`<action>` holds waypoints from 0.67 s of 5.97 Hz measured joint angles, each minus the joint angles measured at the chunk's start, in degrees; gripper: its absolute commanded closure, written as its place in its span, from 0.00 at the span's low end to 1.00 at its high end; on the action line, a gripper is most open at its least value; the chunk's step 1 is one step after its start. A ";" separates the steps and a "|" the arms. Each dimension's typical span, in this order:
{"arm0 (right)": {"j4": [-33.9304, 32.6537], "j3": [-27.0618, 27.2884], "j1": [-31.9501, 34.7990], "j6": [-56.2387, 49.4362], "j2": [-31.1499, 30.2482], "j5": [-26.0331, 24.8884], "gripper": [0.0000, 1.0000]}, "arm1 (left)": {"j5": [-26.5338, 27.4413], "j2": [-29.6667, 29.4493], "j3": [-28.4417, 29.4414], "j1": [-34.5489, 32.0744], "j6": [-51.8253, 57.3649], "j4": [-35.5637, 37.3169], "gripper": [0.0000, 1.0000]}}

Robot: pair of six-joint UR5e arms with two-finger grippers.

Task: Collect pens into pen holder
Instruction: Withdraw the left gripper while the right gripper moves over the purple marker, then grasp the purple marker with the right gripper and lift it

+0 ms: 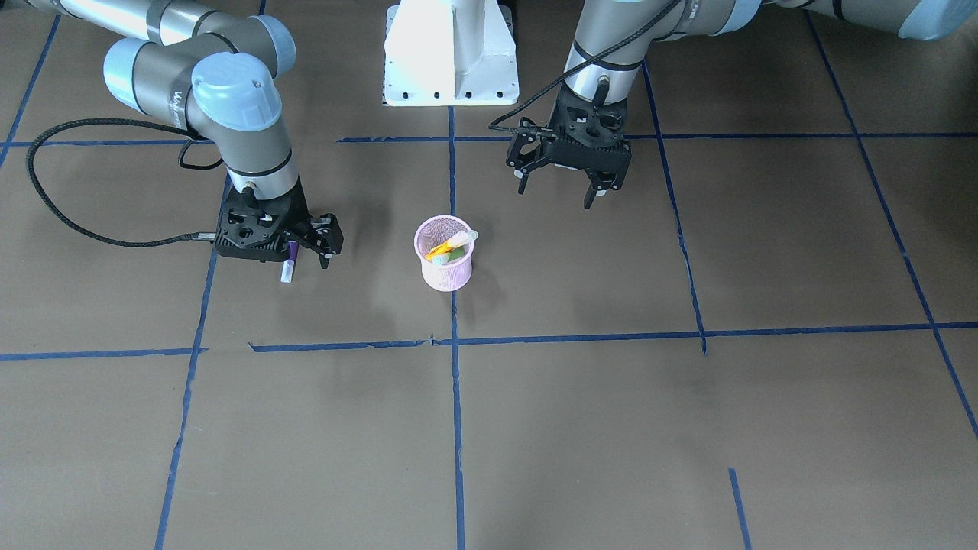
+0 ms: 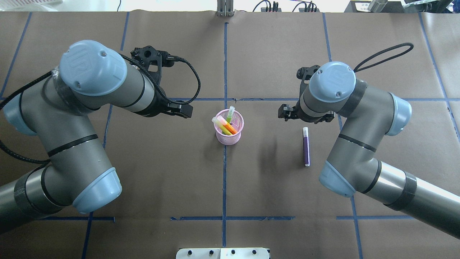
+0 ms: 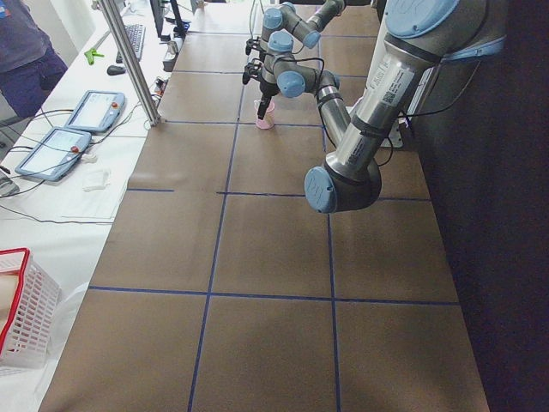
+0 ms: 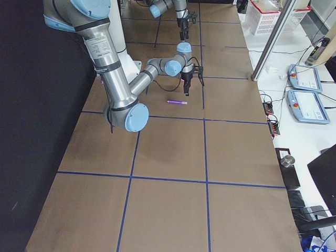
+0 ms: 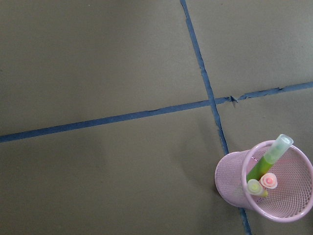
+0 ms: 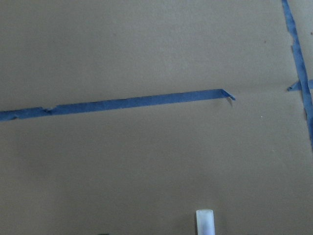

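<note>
Nearest robot: purple pen (image 2: 306,146) flat on tabletop (image 2: 266,180), well apart from pen holder (image 2: 230,138); last to collect. Holder central, orange pen (image 2: 231,128) and green pen (image 2: 229,115) leaning inside. Over purple cap end: right gripper (image 1: 306,253), fingers (image 1: 327,246) spread, empty, likely lining up pick. Farther, left gripper (image 1: 558,187) spread, idle.

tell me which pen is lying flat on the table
The purple pen, by the right gripper; the other pens stand inside the pink holder.

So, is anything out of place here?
Only the purple pen: it lies flat on the table, outside the pink mesh pen holder where the other pens lean. Nothing looks damaged.
</note>
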 measured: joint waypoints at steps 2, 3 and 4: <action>0.39 -2.25 -1.34 -0.17 -0.76 -0.27 0.24 | -0.38 0.13 0.00 -0.16 0.23 0.11 0.00; 0.98 -2.60 -1.40 -0.23 -0.92 -0.25 0.27 | -0.40 0.16 0.00 -0.14 0.24 0.17 0.00; 1.23 -2.67 -1.40 -0.25 -1.31 -0.19 0.27 | -0.41 0.14 -0.03 -0.13 0.22 0.22 0.00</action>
